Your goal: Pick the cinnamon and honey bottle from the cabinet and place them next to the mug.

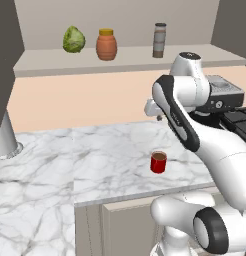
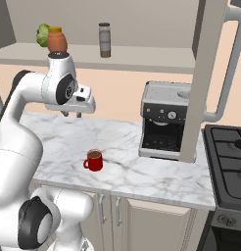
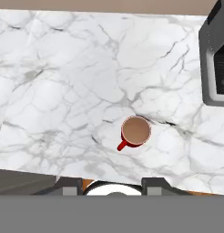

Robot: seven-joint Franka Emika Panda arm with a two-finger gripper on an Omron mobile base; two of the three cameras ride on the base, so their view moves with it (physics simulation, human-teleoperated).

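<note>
On the cabinet [image 1: 45, 62] shelf stand the squat orange honey bottle [image 1: 106, 45] and, to its right, the slim cinnamon [image 1: 159, 40] shaker. From the right side, the honey bottle [image 2: 57, 40] peeks over the arm's wrist and the cinnamon [image 2: 105, 39] is in plain sight. The red mug [image 1: 158, 162] sits on the marble counter near its front edge, also seen from the right as the mug [image 2: 94, 160] and from above as the mug [image 3: 135, 132]. My gripper [image 1: 159, 116] hangs well above the counter slightly in front and to the left of the mug, pointing down, open and empty; the gripper [image 2: 72, 114] is far below the shelf.
A green cabbage [image 1: 74, 40] lies left of the honey bottle. A coffee machine [image 2: 164, 120] stands on the counter to the right, with a stove [image 2: 230, 152] beyond it. A pale upright panel with a handle [image 2: 225, 59] rises beside the machine.
</note>
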